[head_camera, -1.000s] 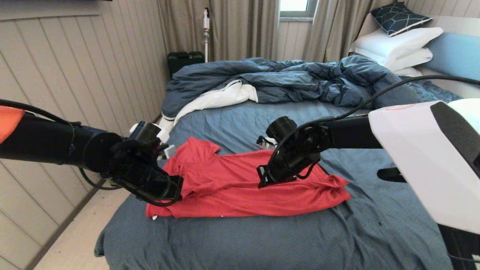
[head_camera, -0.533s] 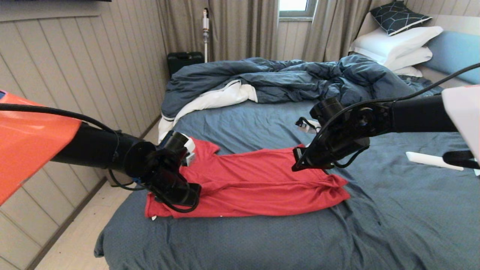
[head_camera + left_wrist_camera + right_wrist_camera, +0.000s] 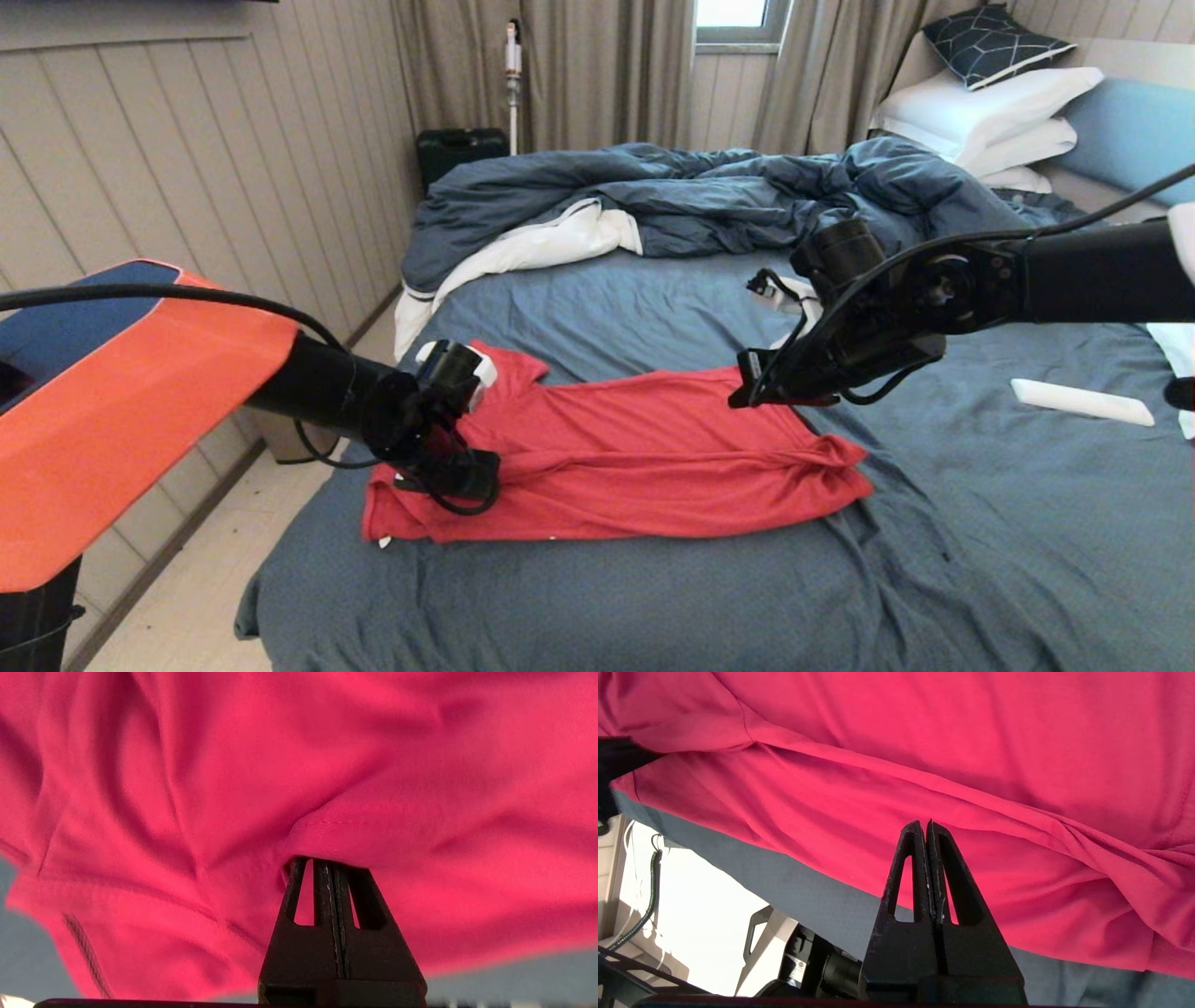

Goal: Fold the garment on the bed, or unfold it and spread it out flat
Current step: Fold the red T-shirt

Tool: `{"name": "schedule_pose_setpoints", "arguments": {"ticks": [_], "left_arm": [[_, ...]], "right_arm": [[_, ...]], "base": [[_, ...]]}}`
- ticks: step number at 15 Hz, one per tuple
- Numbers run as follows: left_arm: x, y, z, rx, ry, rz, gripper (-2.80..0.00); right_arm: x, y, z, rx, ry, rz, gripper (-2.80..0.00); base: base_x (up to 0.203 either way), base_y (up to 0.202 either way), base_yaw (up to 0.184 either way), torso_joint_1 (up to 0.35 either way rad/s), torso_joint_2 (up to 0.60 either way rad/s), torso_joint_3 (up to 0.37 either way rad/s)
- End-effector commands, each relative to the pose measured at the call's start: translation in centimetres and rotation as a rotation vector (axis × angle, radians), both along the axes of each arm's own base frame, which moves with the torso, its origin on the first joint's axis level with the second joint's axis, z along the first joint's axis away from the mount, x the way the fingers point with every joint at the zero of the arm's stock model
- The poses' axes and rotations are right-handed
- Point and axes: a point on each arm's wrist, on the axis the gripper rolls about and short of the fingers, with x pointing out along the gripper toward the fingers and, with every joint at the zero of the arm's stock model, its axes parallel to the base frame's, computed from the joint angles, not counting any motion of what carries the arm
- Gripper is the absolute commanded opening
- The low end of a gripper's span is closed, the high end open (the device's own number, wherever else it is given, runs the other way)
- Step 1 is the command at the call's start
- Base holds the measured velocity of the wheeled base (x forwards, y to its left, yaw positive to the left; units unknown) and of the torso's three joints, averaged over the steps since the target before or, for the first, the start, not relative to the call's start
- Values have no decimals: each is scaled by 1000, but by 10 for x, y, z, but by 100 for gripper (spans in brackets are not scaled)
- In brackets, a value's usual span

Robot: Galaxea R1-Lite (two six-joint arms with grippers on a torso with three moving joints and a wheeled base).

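Observation:
The garment (image 3: 644, 453), a plain red T-shirt, lies as a long folded band across the bed's (image 3: 597, 597) slate-blue sheet, one sleeve (image 3: 499, 364) sticking out at its far left. My left gripper (image 3: 464, 478) rests low on the shirt's left end. In the left wrist view it (image 3: 329, 862) is shut, its tips tucked under a hemmed fold of the garment (image 3: 373, 788), with no cloth showing between the jaws. My right gripper (image 3: 739, 397) hovers at the shirt's far edge, right of middle. It (image 3: 924, 823) is shut on nothing, just above the garment (image 3: 971, 742).
A rumpled dark blue duvet (image 3: 709, 191) with white lining fills the far half of the bed. White pillows (image 3: 990, 112) lean by the headboard (image 3: 1134, 131). A white flat object (image 3: 1083, 401) lies on the sheet at right. The panelled wall (image 3: 187, 187) runs along the left.
My left arm has come forward and down onto the shirt's left end. My right arm has swung right, from over the shirt's middle to its far right edge. The garment lies as before.

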Motion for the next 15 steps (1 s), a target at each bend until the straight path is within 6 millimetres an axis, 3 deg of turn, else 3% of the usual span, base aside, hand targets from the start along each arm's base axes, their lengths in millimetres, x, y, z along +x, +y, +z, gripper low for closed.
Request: {"name": "schedule_pose_setpoints", "arguments": {"ticks": [1,4,8,10,13,15], "left_arm": [[13,5,-12,15,-10,36,-280],[34,14,0,15,-89,95,-280],[41,16,26,-3,-170,91,-280],[47,13,28,-6,-189,84,-280],[66,5,15,-16,-201,87,-280],[77,0,19,-41,-233,96,-280]], "right_arm": [[0,-1,1,2,-2,-2,-280],[0,0,0,1,3,0,-280],[1,1,-3,-1,8,2,-280],[5,2,-7,-1,6,2,-280],[7,1,-8,0,1,-3,-280],[8,1,-8,0,0,-5,-280]], "base": [[0,0,0,0,0,0],[0,0,0,0,0,0],[0,0,0,0,0,0],[0,0,0,0,0,0],[0,0,0,0,0,0],[0,0,0,0,0,0]]}}
